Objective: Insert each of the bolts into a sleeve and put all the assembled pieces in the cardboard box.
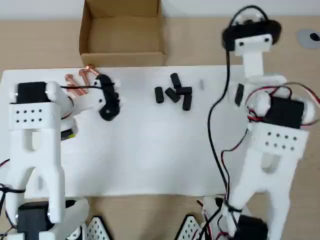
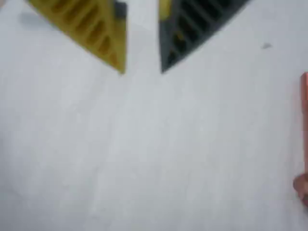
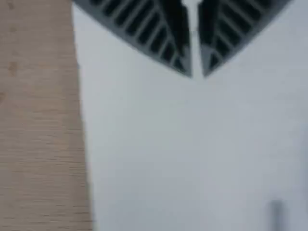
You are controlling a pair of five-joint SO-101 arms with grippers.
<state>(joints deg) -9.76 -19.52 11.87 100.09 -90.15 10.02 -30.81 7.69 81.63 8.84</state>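
Several copper bolts (image 1: 80, 80) lie at the back left of the white mat (image 1: 150, 150). Several black sleeves (image 1: 175, 94) are scattered at the back middle. The open cardboard box (image 1: 122, 30) stands on the table behind the mat. My left gripper (image 1: 109, 106) hovers just in front of the bolts. In the left wrist view the left gripper (image 2: 140, 72) is open with nothing between its fingers, and one bolt (image 2: 304, 144) shows at the edge. My right gripper (image 1: 239, 94) hangs near the mat's right side; the right gripper (image 3: 198, 74) is shut and holds nothing.
My right arm (image 1: 250, 37) rises at the back right with cables (image 1: 216, 130) trailing over the mat's right part. The mat's border meets the bare wooden table (image 3: 38, 120). The mat's centre and front offer free room.
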